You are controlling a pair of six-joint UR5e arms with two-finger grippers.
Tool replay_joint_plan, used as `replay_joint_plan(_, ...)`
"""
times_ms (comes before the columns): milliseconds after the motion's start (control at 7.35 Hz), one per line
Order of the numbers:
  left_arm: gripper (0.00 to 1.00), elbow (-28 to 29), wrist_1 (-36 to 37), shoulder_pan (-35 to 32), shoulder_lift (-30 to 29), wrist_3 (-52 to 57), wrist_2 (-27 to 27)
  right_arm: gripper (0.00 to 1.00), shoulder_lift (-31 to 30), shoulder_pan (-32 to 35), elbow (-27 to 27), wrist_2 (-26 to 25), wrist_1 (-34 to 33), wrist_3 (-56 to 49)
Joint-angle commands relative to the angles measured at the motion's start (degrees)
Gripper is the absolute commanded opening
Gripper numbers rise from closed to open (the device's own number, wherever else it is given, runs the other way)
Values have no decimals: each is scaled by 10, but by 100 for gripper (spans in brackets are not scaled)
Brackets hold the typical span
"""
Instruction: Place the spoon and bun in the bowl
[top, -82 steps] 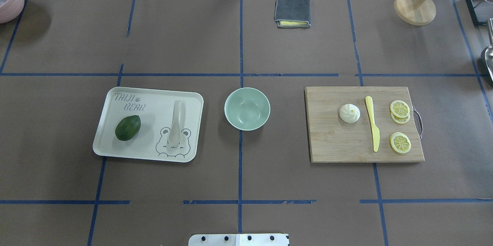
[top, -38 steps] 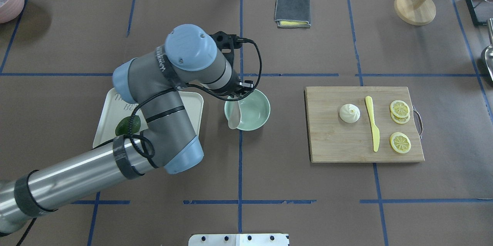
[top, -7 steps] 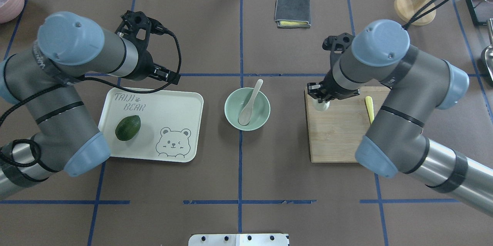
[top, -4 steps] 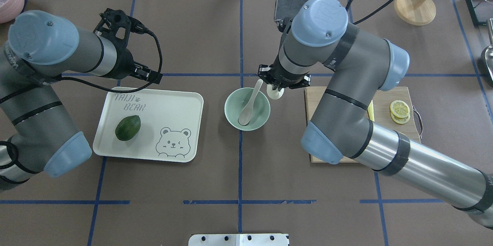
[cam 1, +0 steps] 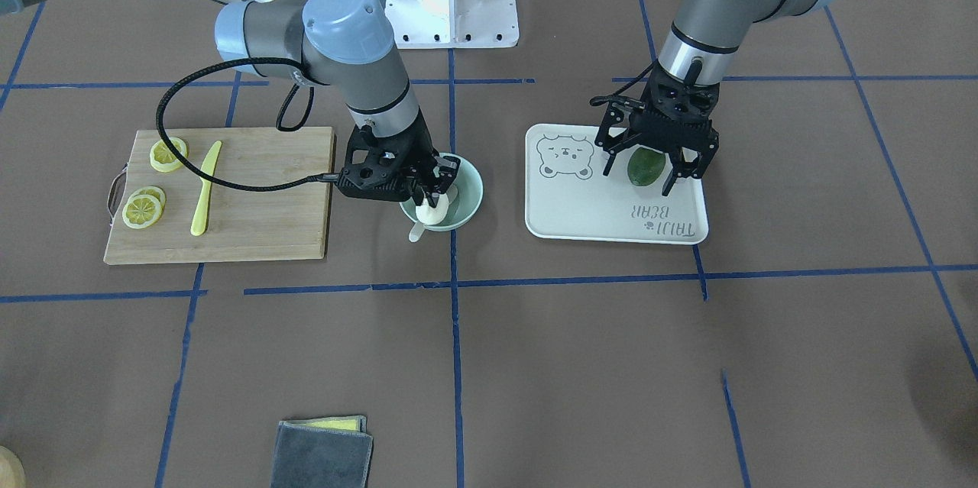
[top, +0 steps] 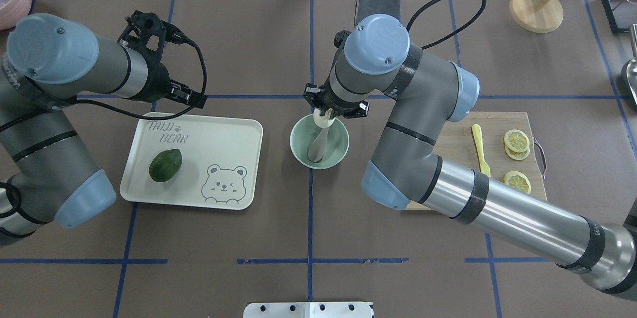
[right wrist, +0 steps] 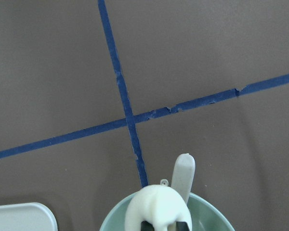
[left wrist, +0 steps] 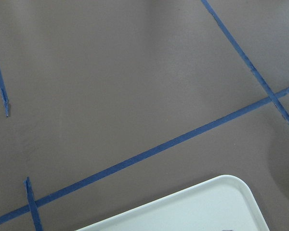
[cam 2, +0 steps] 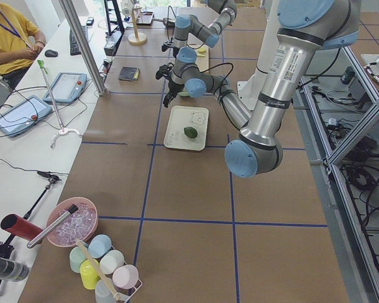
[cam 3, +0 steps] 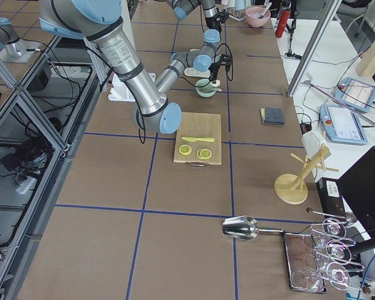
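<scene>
Bun (cam 1: 432,213) hangs near frame centre, pinched in the right gripper (cam 1: 432,200) above the bowl (cam 1: 475,184) holding the spoon (top: 317,148); left gripper (cam 1: 642,176) jaws gape wide.

1. We find the bowl (top: 336,152) mid-table (top: 318,233), with the spoon (top: 317,149) inside and its handle over the far rim.
2. We see the bun (cam 1: 432,214) in the right gripper (cam 1: 433,204), above the bowl's far side.
3. Tray (top: 219,134) carrying an avocado (top: 165,164): robot's left of the bowl.
4. Cutting board (top: 496,125) carrying a knife (top: 481,154) and lemon slices (top: 516,144): robot's right.
</scene>
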Motion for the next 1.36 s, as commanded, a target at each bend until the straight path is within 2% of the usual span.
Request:
replay_joint_plan(0,88,1,0,0,0,0,0,71,-3,-19,0,-3,4,4)
replay_joint_plan(136,88,2,0,0,0,0,0,80,-4,-22,3,-9,4,4)
replay_joint_plan(272,88,2,0,0,0,0,0,80,-5,-21,5,-9,4,4)
replay_joint_plan(408,88,1,0,-1,2,0,1,82,-27,-18,39,-7,3,2)
replay_joint_plan(544,88,1,1,-13,5,19,0,100,-100,-7,113,-5,4,-5)
replay_joint_plan(680,88,-5,-3,-35,35,60,-2,100,-181,17,178,4,8,-15)
replay_joint_plan(816,89,-5,-5,-67,53,116,-10,100,-254,50,224,28,8,-91)
replay_joint_plan(1088,93,9,-7,-188,104,283,-152,100,-367,152,252,112,9,-264)
replay_joint_plan(1224,99,19,-7,-230,138,355,-175,100,-410,210,251,155,9,-357)
